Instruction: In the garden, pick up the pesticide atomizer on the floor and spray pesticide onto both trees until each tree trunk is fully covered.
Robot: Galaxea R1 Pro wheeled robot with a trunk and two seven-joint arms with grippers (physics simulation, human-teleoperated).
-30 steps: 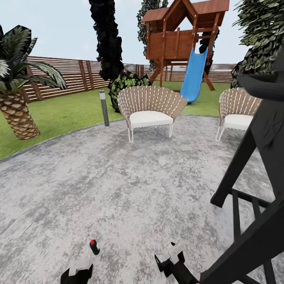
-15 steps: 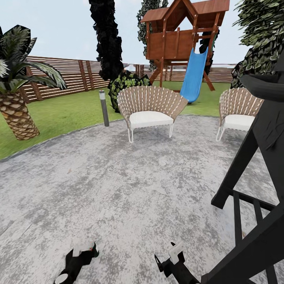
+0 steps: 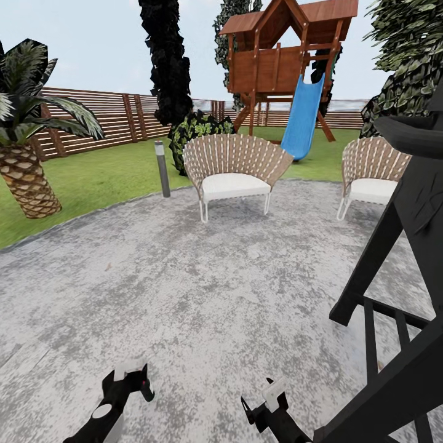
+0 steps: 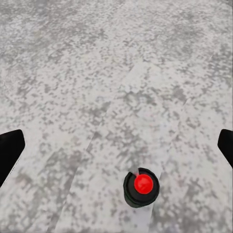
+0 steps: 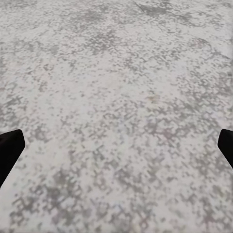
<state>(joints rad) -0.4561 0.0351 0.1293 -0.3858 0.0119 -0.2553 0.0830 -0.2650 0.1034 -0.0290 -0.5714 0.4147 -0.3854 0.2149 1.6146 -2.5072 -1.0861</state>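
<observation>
The floor beneath the left tool looks like rough, speckled grey-and-white stone, matt throughout. Between its matt black fingers the pesticide atomizer has a dark, faintly shiny body and a glossy red top that looks like plastic. Beyond both tools, the chairs show woven, wicker-like backs with soft matt white cushions, the fence and playset look like brown stained wood, and the slide is smooth blue plastic.
</observation>
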